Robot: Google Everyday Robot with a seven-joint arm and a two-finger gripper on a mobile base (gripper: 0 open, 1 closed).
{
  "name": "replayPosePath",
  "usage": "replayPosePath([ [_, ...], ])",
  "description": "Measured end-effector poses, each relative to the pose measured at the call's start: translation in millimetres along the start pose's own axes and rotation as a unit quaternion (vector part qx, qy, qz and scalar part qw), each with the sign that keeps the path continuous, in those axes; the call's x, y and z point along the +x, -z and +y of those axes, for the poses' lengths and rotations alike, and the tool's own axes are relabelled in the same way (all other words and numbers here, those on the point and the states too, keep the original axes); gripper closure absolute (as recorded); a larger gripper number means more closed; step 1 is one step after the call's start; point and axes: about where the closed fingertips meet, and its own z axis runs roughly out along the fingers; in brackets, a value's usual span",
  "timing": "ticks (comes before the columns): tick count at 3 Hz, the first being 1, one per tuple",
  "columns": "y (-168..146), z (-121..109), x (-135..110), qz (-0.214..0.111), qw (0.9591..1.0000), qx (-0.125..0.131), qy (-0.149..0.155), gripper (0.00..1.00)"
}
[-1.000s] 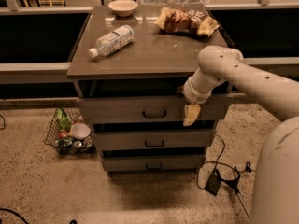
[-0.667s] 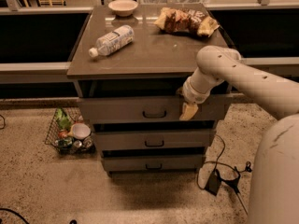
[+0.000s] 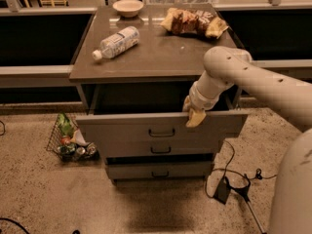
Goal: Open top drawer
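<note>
Top drawer (image 3: 122,126) is standing pulled out from the cabinet (image 3: 161,57), its front panel jutting forward of the two lower fronts, with a dark gap showing behind its top edge. Gripper (image 3: 194,114) is sitting at that top edge, right of the handle (image 3: 162,132); pinching the edge. Arm (image 3: 253,79) is reaching in from the right. Bare floor (image 3: 146,204) is showing ahead of the panel. Basket (image 3: 68,141) is sitting near its left corner, power brick (image 3: 223,189) lying at right. Bottle (image 3: 116,43) is lying near the cabinet top's left edge.
</note>
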Motion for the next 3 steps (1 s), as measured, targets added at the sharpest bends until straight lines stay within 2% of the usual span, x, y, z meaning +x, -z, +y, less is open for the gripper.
replayPosePath([
  [1,5.2,28.6,-13.4,-0.009,0.9999,-0.012,0.004,1.0],
  [2,4.5,28.9,-13.0,-0.009,0.9999,-0.012,0.004,0.83],
  [3,4.5,28.9,-13.0,-0.009,0.9999,-0.012,0.004,0.61],
])
